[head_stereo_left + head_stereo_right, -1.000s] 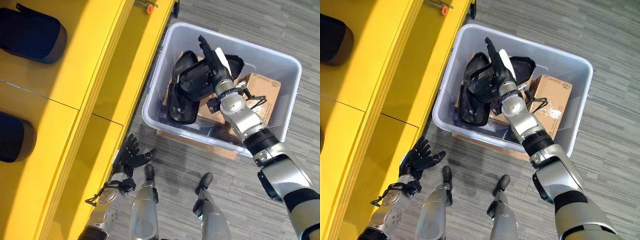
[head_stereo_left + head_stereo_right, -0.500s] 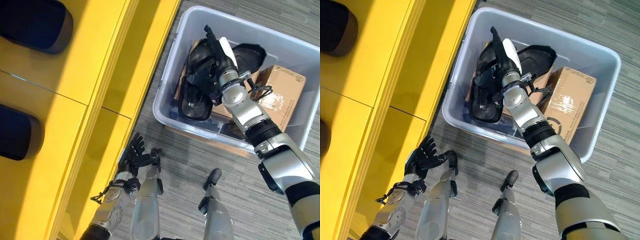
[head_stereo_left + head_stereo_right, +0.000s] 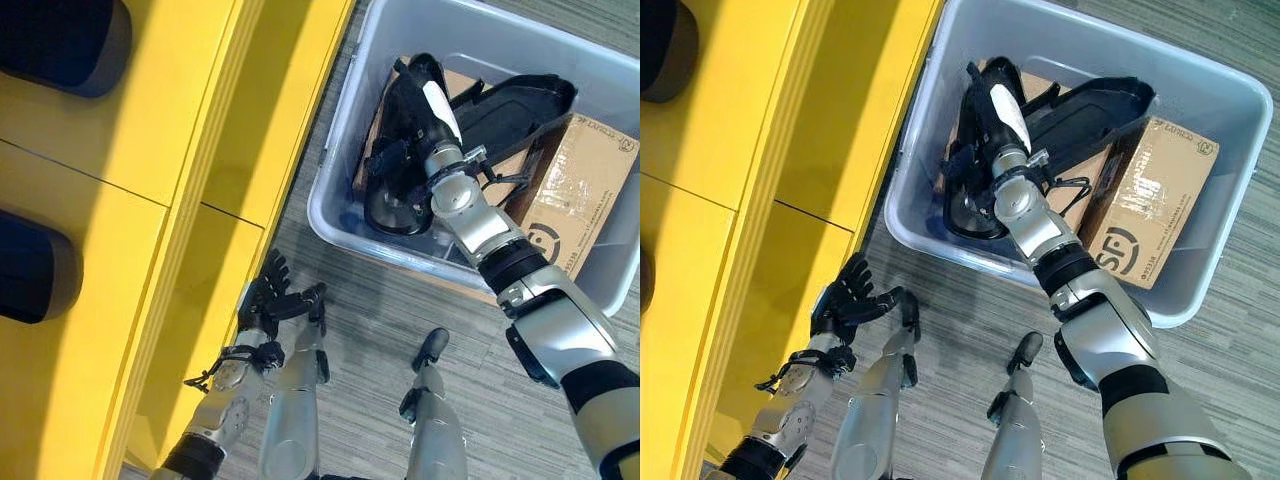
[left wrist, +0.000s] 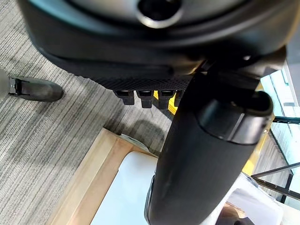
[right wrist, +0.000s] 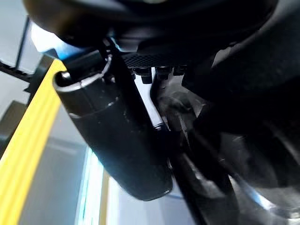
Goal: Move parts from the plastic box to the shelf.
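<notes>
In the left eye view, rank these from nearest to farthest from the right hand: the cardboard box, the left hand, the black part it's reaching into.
1. Black part: under the right hand, in the plastic box.
2. Cardboard box: same box, on its right side.
3. Left hand: down by the yellow shelf, over the floor.

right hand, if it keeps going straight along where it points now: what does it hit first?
Probably the black part the right hand is already against inside the plastic box. Past that, the line runs toward the box's far wall. Depth is unclear, so contact versus a small gap can't be settled.
</notes>
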### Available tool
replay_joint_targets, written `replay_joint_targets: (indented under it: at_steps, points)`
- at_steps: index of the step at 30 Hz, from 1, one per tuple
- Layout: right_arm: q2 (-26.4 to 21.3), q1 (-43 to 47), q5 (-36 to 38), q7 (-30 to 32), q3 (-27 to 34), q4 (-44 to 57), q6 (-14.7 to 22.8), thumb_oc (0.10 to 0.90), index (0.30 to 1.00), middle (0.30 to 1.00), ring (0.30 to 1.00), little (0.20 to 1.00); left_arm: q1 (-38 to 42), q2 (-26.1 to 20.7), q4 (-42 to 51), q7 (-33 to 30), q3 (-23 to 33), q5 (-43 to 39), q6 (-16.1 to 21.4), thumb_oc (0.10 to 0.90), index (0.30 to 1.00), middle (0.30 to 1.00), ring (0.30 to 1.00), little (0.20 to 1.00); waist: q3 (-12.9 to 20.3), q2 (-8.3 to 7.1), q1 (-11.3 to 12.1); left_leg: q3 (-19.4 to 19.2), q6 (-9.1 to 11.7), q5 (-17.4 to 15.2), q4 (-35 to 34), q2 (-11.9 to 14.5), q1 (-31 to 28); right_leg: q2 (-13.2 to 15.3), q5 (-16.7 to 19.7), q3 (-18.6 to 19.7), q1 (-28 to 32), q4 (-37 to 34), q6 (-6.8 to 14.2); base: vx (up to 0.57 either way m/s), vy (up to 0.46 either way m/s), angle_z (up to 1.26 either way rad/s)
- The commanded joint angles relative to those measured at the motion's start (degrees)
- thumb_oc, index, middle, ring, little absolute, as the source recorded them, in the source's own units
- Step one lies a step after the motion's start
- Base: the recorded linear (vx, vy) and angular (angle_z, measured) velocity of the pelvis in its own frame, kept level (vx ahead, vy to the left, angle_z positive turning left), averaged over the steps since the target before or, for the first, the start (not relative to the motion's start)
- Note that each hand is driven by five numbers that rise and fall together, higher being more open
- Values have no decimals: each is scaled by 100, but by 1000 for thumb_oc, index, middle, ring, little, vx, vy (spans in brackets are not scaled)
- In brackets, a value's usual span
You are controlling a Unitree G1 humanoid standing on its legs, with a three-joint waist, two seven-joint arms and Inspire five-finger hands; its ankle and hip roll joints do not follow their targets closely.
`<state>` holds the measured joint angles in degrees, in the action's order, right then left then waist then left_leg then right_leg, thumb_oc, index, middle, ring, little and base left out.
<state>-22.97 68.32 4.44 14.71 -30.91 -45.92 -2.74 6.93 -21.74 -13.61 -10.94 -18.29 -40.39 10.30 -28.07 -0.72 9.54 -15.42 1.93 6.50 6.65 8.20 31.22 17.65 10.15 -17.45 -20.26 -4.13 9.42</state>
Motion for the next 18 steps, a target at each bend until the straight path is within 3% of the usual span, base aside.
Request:
replay_joint_targets:
  at_steps: [1, 18]
  points:
    - [-246, 982, -276, 174, -132, -205, 316, 900, 1000, 1000, 1000, 1000, 0, -188, 560, -78, 5, -115, 457, 900, 1000, 1000, 1000, 1000, -105, 124, 43, 130, 486, -429, 386, 513, -92, 340, -158, 258, 550, 756, 349, -2, 7, -4]
    - [-298, 696, -512, 207, -6, 321, 249, 900, 1000, 1000, 1000, 1000, 158, -136, 376, -158, 2, -63, 467, 900, 1000, 1000, 1000, 1000, -137, 132, -183, 30, 477, -501, 456, 545, -215, 361, -215, 388, 482, 854, 347, 0, 0, 0]
